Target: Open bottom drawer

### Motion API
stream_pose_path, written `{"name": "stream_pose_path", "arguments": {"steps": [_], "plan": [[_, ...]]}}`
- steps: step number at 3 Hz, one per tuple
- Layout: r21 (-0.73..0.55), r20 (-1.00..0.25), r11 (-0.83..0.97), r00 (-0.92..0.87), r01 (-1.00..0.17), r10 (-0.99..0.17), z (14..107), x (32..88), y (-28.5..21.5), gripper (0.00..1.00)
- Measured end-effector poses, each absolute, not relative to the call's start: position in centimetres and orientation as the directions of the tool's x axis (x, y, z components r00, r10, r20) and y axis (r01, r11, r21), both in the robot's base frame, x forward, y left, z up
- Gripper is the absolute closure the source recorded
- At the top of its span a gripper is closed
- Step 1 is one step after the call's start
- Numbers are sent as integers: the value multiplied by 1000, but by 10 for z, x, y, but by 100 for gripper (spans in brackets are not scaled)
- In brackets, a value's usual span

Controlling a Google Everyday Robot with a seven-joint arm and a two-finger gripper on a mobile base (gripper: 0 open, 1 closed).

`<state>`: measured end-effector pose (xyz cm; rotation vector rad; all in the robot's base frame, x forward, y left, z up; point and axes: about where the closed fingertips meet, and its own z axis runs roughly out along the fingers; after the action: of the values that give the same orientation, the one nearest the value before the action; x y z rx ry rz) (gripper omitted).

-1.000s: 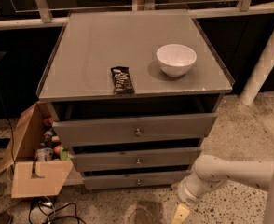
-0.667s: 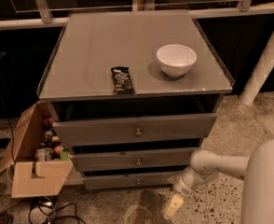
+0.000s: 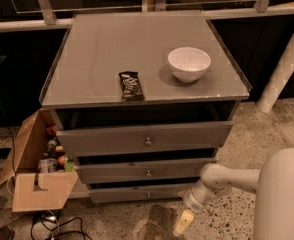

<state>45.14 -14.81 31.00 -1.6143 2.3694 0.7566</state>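
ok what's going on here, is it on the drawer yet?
Not yet. The robot's arm reaches in from the right, with the gripper low near the floor, in front of the bottom drawer's right end. It is not touching the drawer's knob, and the drawer does not look pulled out. A white bowl and a snack bar sit on the cabinet top.

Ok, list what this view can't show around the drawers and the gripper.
Camera view:
- Inside of the bottom drawer: hidden behind its own front.
- Whether the gripper, low and in front of that drawer, touches the floor: too dim.
- Label on the snack bar: too small.
- Contents of the cardboard box: dim, partly behind its flap.
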Motion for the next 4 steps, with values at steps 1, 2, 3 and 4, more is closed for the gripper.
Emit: {"name": "stream_pose_path", "arguments": {"steps": [1,2,3,4], "plan": [[291,-427,287,-393,-913,-814,293,468,-136,0],[265,-446,304,-396,-915,-803,284,491,-134,0],[267,-452,326,-416,-907,-789,273,508,-138,0],[266,-464,314,-407,-911,-787,274,505,-138,0]]}}
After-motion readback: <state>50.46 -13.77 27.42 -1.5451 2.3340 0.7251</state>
